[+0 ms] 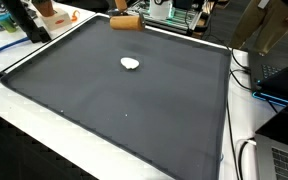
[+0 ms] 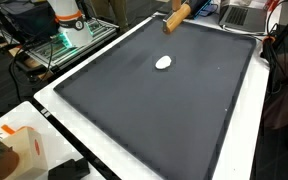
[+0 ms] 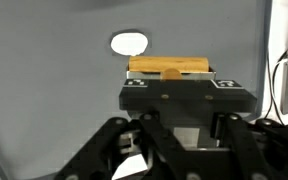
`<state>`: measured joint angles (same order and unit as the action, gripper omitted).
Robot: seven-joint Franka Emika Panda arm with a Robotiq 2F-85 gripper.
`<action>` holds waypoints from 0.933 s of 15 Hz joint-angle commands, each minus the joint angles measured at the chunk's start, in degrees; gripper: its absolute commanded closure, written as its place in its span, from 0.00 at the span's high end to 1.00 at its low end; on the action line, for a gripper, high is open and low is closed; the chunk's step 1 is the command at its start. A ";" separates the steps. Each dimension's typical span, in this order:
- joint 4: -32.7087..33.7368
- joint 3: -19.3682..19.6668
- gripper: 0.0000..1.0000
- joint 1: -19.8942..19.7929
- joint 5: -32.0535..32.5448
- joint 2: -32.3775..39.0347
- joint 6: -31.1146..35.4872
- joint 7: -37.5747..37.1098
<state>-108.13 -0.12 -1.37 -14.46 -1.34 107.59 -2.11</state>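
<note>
At the mat's far edge, your gripper [image 3: 171, 78] is clamped on the wooden roller [image 3: 170, 67], near the white oval object [image 3: 129, 43]

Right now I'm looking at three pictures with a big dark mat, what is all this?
This is a robot arm working over a dark mat on a white table. Two pictures come from cameras standing outside the robot. The third comes from a camera on the arm's wrist, looking past its gripper. In that wrist view, the fingers reach forward to a wooden roller; they are gripping it. In both exterior views the roller sits near the mat's far edge. A small white object lies alone on the mat, apart from the roller.
</note>
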 commanded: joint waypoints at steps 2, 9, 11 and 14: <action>-3.48 -0.43 0.23 0.94 3.43 -2.15 6.26 -2.64; -12.57 -1.77 0.23 1.89 11.61 -6.71 20.32 -9.48; -14.94 -2.10 0.23 1.93 12.69 -7.92 22.42 -10.81; -20.44 -2.58 0.23 1.82 14.13 -10.93 27.55 -10.99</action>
<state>-121.90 -2.28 0.40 -2.69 -7.36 130.18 -11.30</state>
